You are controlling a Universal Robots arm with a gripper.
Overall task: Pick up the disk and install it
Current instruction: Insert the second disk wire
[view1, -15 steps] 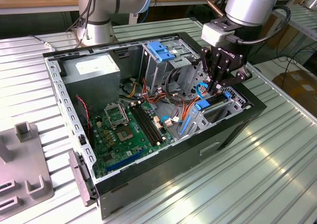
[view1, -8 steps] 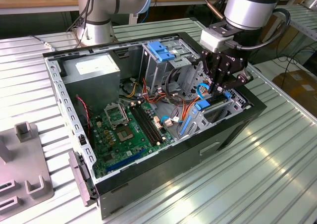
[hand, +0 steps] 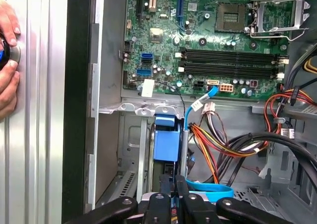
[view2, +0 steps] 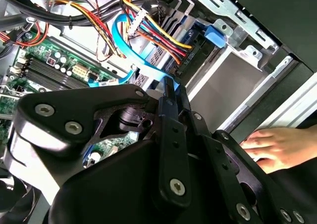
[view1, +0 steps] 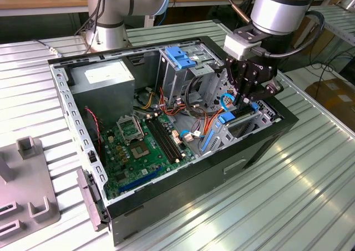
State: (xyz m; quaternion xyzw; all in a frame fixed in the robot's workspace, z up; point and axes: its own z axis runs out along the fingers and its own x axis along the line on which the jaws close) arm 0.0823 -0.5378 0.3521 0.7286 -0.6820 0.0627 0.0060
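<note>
ribbed metal table [view1: 310, 179], workshop benches behind | open PC case [view1: 260, 145] on it, motherboard [view1: 141, 145] exposed | disk [hand: 166, 142]: blue carrier edge showing, upright in drive bay at case's front corner | gripper [view1: 244, 98] fingers pressed together on its blue edge | labels unreadable | person's hand [view2: 277, 147] on table beside case

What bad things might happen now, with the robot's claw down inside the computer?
1. Loose wires and a blue cable lie right by the gripper; it might snag or tug them.
2. The disk sits in a narrow metal bay; if tilted, its blue frame might jam against the walls.
3. A person's hand rests close outside the case; it could get bumped if the arm swings out.
</note>
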